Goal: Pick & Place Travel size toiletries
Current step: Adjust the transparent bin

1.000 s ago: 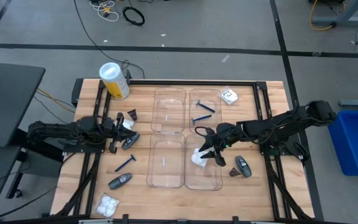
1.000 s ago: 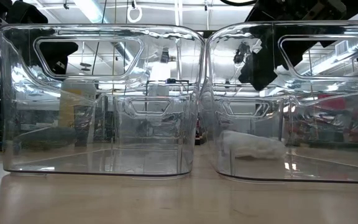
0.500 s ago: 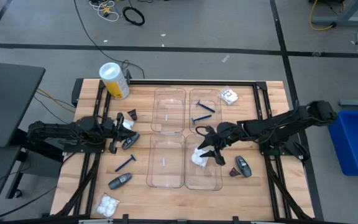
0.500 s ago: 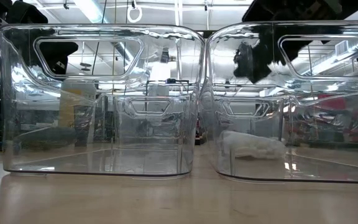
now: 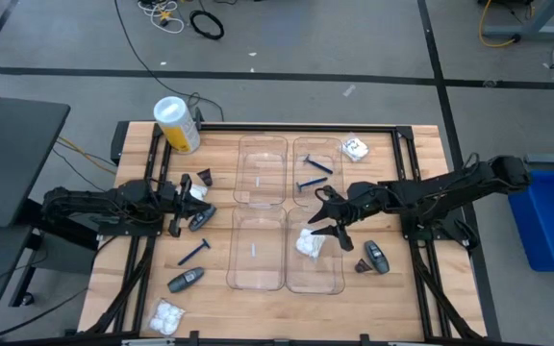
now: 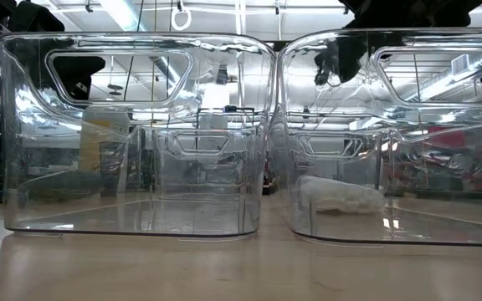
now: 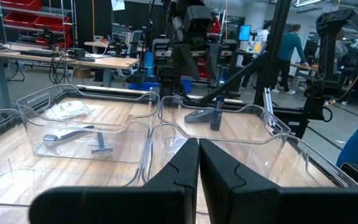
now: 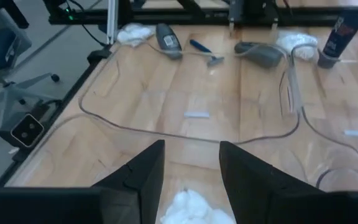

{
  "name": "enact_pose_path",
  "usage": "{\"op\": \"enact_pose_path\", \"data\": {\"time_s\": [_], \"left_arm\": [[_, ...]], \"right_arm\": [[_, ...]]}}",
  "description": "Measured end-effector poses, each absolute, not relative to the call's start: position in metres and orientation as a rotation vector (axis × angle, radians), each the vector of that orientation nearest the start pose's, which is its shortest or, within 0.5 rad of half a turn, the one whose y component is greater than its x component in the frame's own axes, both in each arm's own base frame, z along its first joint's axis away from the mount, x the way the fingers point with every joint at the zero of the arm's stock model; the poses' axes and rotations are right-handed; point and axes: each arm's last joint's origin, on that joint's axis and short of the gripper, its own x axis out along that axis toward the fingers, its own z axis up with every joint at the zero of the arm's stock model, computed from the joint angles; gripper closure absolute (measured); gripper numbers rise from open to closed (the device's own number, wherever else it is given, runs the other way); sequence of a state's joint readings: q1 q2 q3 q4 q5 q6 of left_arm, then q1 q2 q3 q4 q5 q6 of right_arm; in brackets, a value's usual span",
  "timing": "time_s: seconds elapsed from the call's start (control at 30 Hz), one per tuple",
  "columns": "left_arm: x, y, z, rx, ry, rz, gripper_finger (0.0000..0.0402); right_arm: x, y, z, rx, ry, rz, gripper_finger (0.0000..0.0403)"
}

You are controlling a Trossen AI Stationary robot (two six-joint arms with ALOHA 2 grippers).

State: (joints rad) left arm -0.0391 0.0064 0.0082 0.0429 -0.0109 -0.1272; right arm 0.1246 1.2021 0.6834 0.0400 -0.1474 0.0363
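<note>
Along the worktop's (image 5: 258, 303) left side, the left gripper (image 5: 175, 206) waits with its fingers pressed together on nothing, near a dark grey oval tube (image 5: 201, 220), a small dark cone piece (image 5: 204, 178) and a white packet (image 5: 196, 191). Closer to the front edge lie a thin blue razor (image 5: 194, 252), a 2nd grey tube (image 5: 186, 280) and another small white crinkly packet (image 5: 166, 315).

Mid-worktop stand 4 clear plastic compartment trays (image 5: 261, 169). The far right tray holds 2 blue razors (image 5: 313, 183); the near right tray holds a crumpled white packet (image 5: 308, 243), resting on its floor.

Above that tray's right rim hangs the right gripper (image 5: 332, 216), fingers partly open and empty, the packet below it.

Further right, a grey tube (image 5: 376, 255) and a dark cone (image 5: 362, 266) lie just beside each other, and a white packet (image 5: 355, 148) sits at the far corner.

The tube looks light, rigid and probably slick, so pinching across its narrow width at mid-length seems safest. Packets should be soft and squashy, tolerant of any grip; razors are thin, best taken by the handle.
</note>
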Motion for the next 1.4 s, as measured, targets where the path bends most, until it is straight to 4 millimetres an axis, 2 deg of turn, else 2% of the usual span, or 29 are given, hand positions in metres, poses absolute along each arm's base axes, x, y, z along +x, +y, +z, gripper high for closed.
{"op": "enact_pose_path", "data": {"time_s": [0.37, 0.8, 1.13, 1.4], "left_arm": [[0.097, -0.003, 0.170, -0.129, -0.042, -0.031, 0.0379], [0.097, -0.003, 0.170, -0.128, -0.043, -0.031, 0.0379], [0.097, -0.003, 0.170, -0.128, -0.043, -0.031, 0.0379], [0.097, -0.003, 0.170, -0.128, -0.043, -0.031, 0.0379]], "right_arm": [[0.240, 0.037, 0.246, 0.091, 0.472, 0.261, 0.0277], [0.211, 0.031, 0.279, 0.057, 0.337, 0.265, 0.0321], [0.196, 0.029, 0.282, 0.040, 0.363, 0.264, 0.0323], [0.180, 0.027, 0.294, 0.039, 0.313, 0.266, 0.0325]]}}
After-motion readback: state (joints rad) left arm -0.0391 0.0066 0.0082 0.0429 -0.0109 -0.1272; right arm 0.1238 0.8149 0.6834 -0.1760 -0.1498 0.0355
